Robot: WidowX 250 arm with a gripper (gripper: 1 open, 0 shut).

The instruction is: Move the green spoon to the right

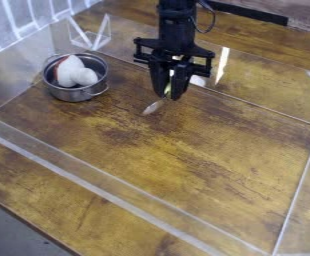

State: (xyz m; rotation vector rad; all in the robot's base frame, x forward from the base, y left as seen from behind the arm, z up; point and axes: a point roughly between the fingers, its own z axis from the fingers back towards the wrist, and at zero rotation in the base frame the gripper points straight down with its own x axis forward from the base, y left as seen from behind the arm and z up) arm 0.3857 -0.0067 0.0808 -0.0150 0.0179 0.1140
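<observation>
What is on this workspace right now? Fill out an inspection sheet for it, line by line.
Surface: worn wooden table, fenced by low clear plastic walls.
Job's things: green spoon hangs between the fingers, handle mostly hidden, silver scoop at or just above the wood.
Clutter: steel bowl at the left, holding a white object.
Grippers: gripper points down, closed on the green spoon, right of the steel bowl.
Cables: dark line behind the arm at the top edge, too unclear to call a cable.
Surroundings: pale wall at upper left; dark floor at lower left.
</observation>
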